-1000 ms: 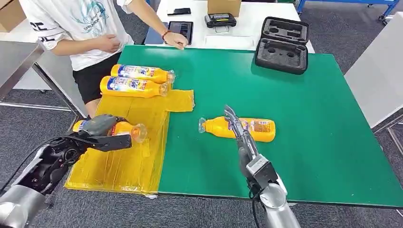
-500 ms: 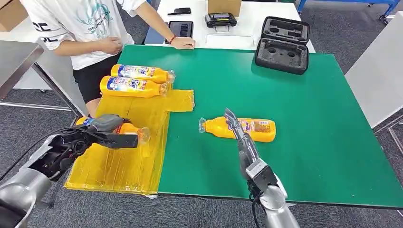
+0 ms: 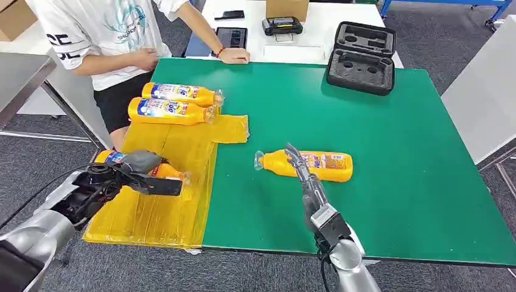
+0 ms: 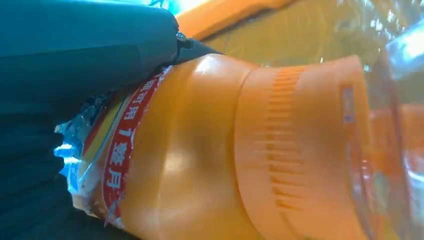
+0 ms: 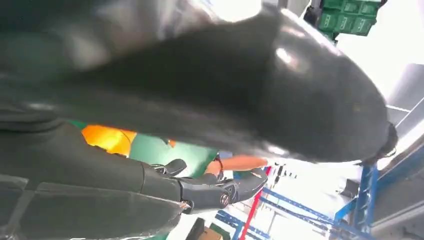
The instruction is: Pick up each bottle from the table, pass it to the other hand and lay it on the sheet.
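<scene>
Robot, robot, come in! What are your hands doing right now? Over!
Left hand grips orange plastic bottle over yellow sheet. Right hand open above last orange bottle on green table. Nothing in the way.

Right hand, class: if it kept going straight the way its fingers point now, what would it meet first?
Probably the orange plastic bottle lying on the green table mat. The right hand points up across it, but its height above the bottle is unclear.
</scene>
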